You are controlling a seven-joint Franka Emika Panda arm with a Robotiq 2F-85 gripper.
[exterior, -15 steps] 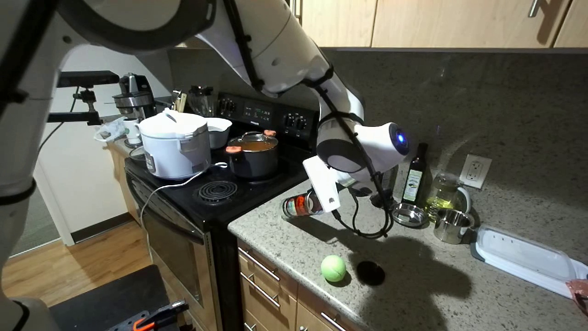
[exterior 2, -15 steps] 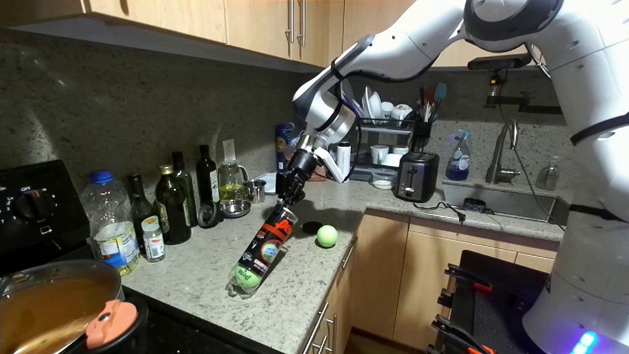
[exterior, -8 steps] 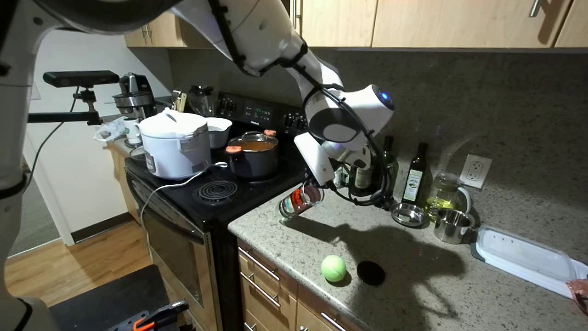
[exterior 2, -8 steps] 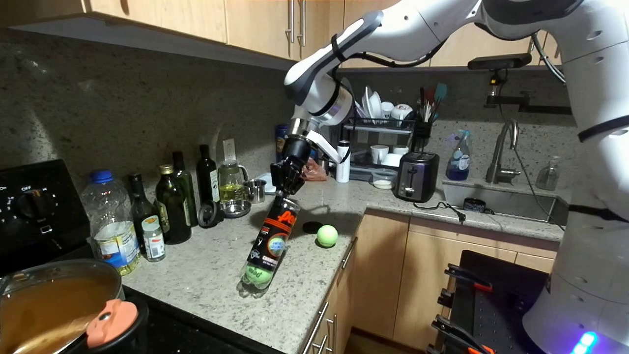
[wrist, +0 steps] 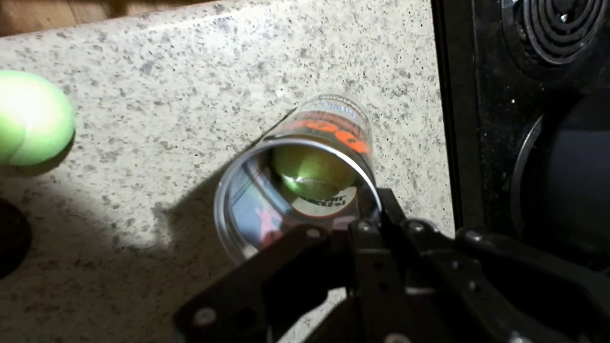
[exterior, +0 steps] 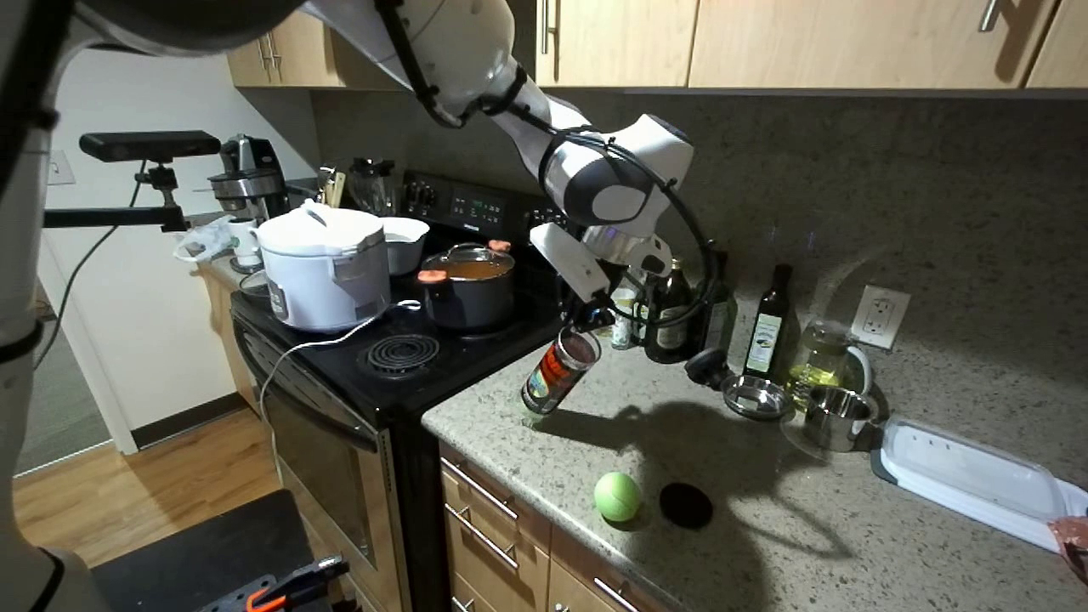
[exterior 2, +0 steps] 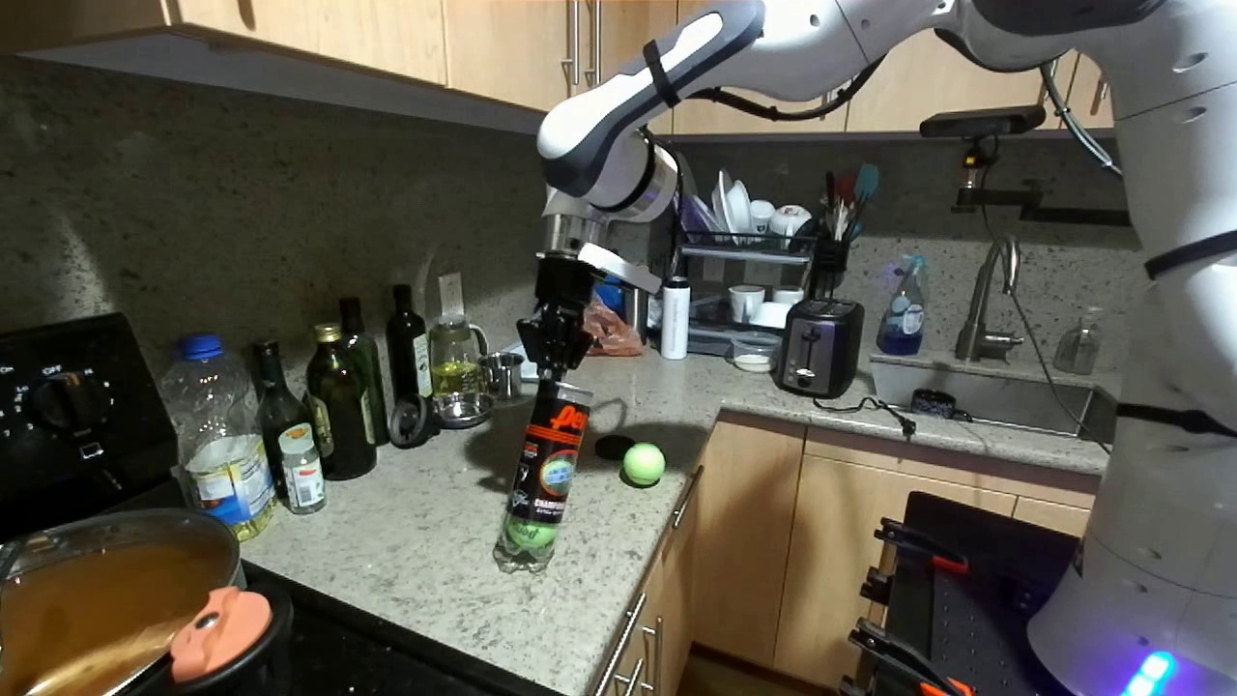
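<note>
Held item: clear plastic cylindrical can [exterior 2: 550,474], open-topped, with a glossy rim; black label carries orange-red lettering and a round blue-green emblem. A green ball inside it [wrist: 310,174] rests near the lobed transparent base. Black metal claw [wrist: 371,216] is clenched on the can's thin wall at the rim, one finger inside the mouth, one outside.

Landmark: loose yellow-green tennis ball [exterior: 617,496], matte, pale seam. Can is near it, tilted, mouth up, over the speckled grey stone-like surface [exterior 2: 387,561]. Flat round black disc [exterior: 686,505] lies just beside the ball; shiny steel cup [exterior: 833,418] stands well apart from it.

Unclear: whether the can's base touches the surface. Label print wraps out of sight. In the wrist view the claw covers part of the mouth, and the left edge cuts off the loose ball.
</note>
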